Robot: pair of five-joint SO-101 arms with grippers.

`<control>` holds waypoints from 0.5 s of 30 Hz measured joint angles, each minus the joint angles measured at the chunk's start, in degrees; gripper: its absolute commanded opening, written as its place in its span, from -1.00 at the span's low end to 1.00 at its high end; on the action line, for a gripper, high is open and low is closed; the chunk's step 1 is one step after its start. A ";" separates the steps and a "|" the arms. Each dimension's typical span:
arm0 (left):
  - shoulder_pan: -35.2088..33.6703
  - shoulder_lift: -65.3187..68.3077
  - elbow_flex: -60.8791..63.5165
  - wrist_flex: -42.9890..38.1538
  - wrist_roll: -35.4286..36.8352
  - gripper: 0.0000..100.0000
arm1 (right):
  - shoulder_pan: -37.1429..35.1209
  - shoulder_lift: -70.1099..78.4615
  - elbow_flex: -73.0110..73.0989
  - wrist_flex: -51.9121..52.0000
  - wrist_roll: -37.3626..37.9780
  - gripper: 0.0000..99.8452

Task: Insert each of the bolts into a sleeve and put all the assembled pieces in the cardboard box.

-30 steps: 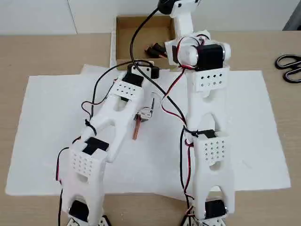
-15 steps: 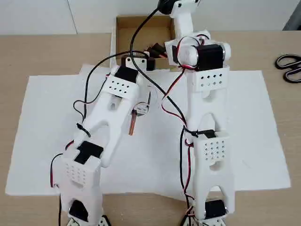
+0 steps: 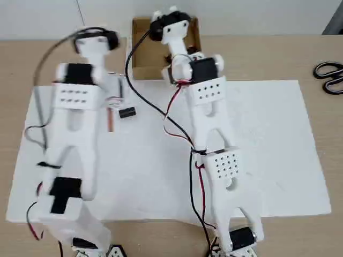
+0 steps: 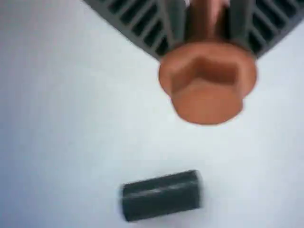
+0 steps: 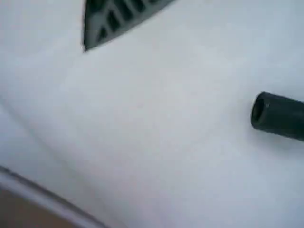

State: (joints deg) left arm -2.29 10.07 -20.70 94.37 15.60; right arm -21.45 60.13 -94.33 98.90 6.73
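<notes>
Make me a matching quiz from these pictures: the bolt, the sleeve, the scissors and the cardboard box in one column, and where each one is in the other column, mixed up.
1. bolt
2. sleeve
3. scissors
4. cardboard box

A. at the far edge of the table, beyond the white paper
B. lying on the white paper
C. clamped in the left gripper
D. on bare wood at the table's right side

Pairs: 1-C, 2-B, 3-D, 4-A.
</notes>
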 measured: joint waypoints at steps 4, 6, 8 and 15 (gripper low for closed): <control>-8.97 -2.81 0.18 0.79 0.09 -0.99 | -3.16 2.64 0.00 -0.44 1.23 -0.47; -12.57 -3.60 0.18 1.14 0.09 -0.99 | -4.75 3.43 0.00 -1.32 2.81 -0.47; -15.74 -3.60 0.18 1.85 0.09 -0.99 | -6.33 3.96 0.00 -2.46 5.01 -0.47; -19.16 -3.87 7.38 -0.09 0.09 -0.99 | -11.60 7.56 0.00 -4.92 11.34 -0.47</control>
State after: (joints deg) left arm -21.45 6.20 -13.32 94.29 15.69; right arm -33.05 67.69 -94.33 93.98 18.07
